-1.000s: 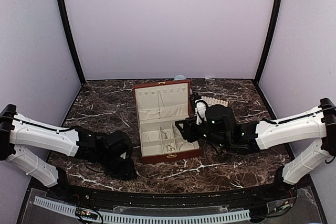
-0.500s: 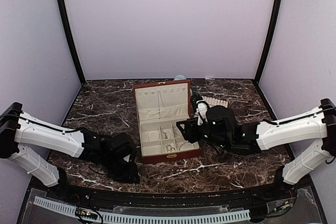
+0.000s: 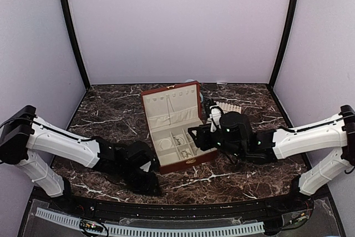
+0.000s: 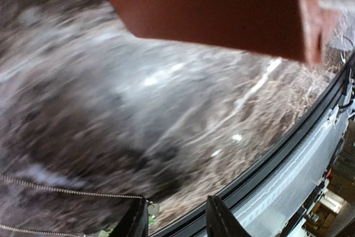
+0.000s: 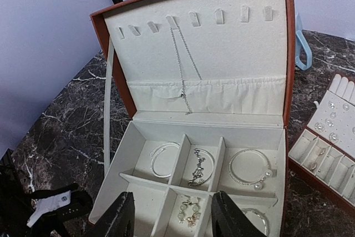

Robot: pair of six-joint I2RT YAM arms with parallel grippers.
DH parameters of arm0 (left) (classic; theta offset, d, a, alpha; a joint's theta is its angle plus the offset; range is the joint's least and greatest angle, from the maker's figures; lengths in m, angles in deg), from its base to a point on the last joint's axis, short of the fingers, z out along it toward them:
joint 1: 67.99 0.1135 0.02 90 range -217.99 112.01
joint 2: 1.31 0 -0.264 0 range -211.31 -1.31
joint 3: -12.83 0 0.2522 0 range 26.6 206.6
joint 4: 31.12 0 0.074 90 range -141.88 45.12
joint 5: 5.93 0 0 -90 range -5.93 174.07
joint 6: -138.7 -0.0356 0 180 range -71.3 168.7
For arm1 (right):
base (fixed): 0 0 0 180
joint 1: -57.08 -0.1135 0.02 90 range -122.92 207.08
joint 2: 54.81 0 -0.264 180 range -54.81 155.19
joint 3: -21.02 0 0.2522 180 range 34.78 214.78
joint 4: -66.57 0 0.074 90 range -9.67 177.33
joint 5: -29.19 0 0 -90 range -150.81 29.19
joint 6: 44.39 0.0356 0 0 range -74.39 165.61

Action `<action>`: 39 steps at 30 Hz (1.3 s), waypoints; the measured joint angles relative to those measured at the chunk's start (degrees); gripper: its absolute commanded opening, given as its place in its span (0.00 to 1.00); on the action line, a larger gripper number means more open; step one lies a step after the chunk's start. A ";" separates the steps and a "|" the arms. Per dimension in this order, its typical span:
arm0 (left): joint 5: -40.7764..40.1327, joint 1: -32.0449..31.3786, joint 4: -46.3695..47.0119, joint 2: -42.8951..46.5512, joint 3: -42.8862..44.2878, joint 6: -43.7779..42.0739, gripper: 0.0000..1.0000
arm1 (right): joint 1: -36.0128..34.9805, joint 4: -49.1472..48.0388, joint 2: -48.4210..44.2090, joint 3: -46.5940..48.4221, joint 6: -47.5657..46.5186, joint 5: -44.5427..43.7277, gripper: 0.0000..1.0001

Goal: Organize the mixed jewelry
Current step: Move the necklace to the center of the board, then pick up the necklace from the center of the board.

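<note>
The reddish-brown box [image 3: 188, 163] stands open mid-table, turned a little askew. In the right wrist view its cream compartments hold mixed jewelry: a silver bangle [image 5: 162, 159], a link bracelet [image 5: 199, 167], a pearl-tipped bangle [image 5: 248, 168] and pearl earrings [image 5: 188, 211]. A thin necklace [image 5: 182, 70] hangs on the lid. My right gripper [image 5: 175, 218] stands open over the front compartments. My left gripper [image 4: 177, 219], open with nothing between its fingers, is low over the marble by the box's front left corner [image 4: 310, 37]. A fine silver chain [image 4: 66, 191] runs up to its left finger.
A cream slotted tray [image 5: 327, 131] with small studs lies right of the box. A blue mug [image 5: 302, 48] stands behind the lid. The table's black front rail [image 4: 288, 148] runs close under the left gripper. Dark veined marble [image 3: 105, 115] surrounds the box.
The left arm has swung right, up to the box's front left corner. The box has turned slightly, its front edge shifting right. The right arm has barely moved.
</note>
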 measured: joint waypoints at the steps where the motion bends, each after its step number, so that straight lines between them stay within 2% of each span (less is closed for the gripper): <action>1: 0.48 -0.13 1.01 -1.14 0.72 -0.61 0.38 | 0.00 0.00 -0.11 0.00 0.00 -0.02 0.48; 10: 4.22 -0.46 9.84 -11.80 8.57 -7.04 0.39 | 0.00 1.70 -4.02 -0.42 0.15 -1.38 0.48; 21: 0.28 -0.52 12.76 -15.02 12.20 -14.36 0.41 | -0.09 6.58 -7.50 -0.96 2.36 -2.23 0.46; 26: -3.87 -0.42 10.25 -8.09 8.70 -18.49 0.46 | -1.81 7.61 -12.37 -3.93 2.12 0.92 0.41; 31: -6.12 1.36 5.46 2.49 6.51 -21.55 0.49 | -4.42 6.78 -15.72 -7.48 -0.24 8.81 0.36; 34: -6.91 3.85 3.17 6.08 6.12 -22.99 0.49 | -6.01 6.38 -13.05 -6.97 -2.58 13.44 0.33; 39: -6.95 11.37 -1.84 10.03 5.64 -25.53 0.52 | -10.03 7.67 -2.05 -1.11 -7.43 19.96 0.33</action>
